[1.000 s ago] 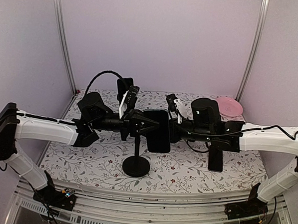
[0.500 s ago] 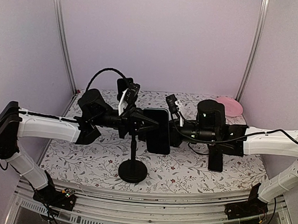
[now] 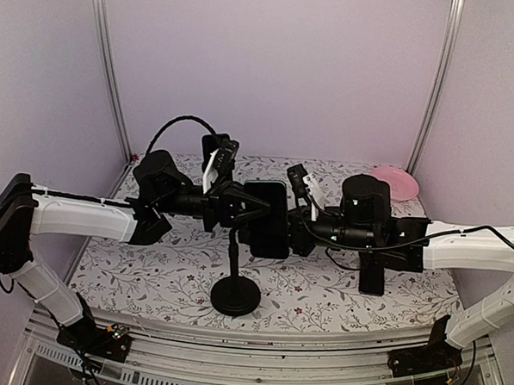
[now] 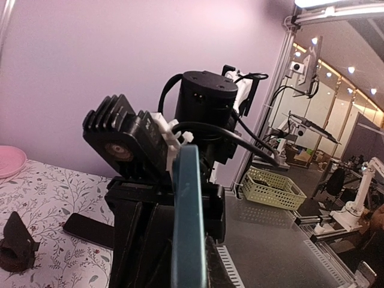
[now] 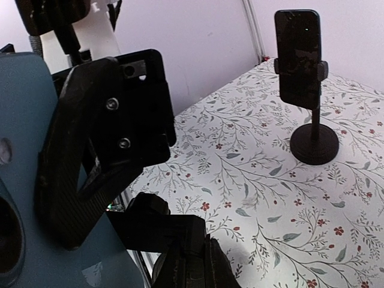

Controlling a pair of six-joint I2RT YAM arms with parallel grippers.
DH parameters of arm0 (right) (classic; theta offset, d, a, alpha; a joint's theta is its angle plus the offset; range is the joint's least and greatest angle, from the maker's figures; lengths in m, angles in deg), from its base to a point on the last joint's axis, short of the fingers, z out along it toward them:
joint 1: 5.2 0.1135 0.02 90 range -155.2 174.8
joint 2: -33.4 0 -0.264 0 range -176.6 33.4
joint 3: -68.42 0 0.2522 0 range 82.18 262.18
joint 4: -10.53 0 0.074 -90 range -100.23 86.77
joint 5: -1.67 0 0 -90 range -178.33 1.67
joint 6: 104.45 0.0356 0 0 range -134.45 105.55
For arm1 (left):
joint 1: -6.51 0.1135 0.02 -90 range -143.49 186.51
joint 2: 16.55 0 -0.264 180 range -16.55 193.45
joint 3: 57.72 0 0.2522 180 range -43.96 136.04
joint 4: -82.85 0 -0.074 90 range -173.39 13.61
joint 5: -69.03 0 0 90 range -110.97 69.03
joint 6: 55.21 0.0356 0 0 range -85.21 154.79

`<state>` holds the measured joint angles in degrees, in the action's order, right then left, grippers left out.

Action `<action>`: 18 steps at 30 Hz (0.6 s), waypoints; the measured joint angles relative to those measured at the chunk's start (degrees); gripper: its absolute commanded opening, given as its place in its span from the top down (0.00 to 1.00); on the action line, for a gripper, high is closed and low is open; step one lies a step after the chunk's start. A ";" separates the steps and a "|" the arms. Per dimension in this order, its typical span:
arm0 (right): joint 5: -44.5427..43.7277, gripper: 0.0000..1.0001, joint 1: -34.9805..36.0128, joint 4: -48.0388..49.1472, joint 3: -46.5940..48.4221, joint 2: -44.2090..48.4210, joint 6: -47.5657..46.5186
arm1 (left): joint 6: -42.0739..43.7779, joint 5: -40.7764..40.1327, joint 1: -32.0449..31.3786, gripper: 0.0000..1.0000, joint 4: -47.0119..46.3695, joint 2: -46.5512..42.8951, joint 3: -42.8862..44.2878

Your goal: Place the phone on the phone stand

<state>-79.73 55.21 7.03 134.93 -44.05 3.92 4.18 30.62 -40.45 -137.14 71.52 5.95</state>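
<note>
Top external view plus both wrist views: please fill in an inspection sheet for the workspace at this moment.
Surface: table covered in floral-print cloth.
Job's things: phone held in the air against the head of the phone stand, whose pole leans; whether it is seated cannot be told.
Clutter: second stand at the back left carrying another phone; black slab lying flat under the right arm; pink plate in the back right corner.
Hands: left hand shut on the phone; right hand shut on the stand's head.
Cables: black cable loops above the left wrist.
Surroundings: lilac walls, metal posts.
</note>
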 measured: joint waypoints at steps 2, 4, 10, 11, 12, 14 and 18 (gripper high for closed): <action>-2.99 0.98 0.26 -0.96 0.00 0.00 0.02 | 0.74 -1.25 0.11 1.00 1.92 -0.02 -0.09; -6.47 0.98 0.59 -1.97 0.00 -0.02 0.02 | 1.49 -2.60 0.22 1.00 3.34 -0.04 -0.46; -13.97 0.99 1.22 -2.56 0.00 -1.53 -0.94 | 4.46 -7.19 0.48 1.00 7.06 -0.04 -1.99; -14.75 0.99 1.29 -2.58 0.00 -1.86 -1.07 | 4.81 -8.04 0.50 1.00 7.23 -0.07 -2.43; -16.11 0.98 1.44 -2.58 0.00 -2.27 -1.16 | 5.35 -9.25 0.57 1.00 7.54 -0.09 -3.06; -18.71 0.98 1.73 -2.62 0.00 -3.21 -1.11 | 6.51 -12.13 0.63 1.00 8.02 -0.35 -4.48; -23.78 0.98 2.86 -2.29 0.26 -4.87 -1.11 | 7.69 -18.53 0.57 1.00 8.48 -1.64 -6.97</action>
<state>-103.51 58.07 4.74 135.19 -48.93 2.80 11.87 12.09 -39.89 -128.66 69.88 -1.02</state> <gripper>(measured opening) 0.059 0.036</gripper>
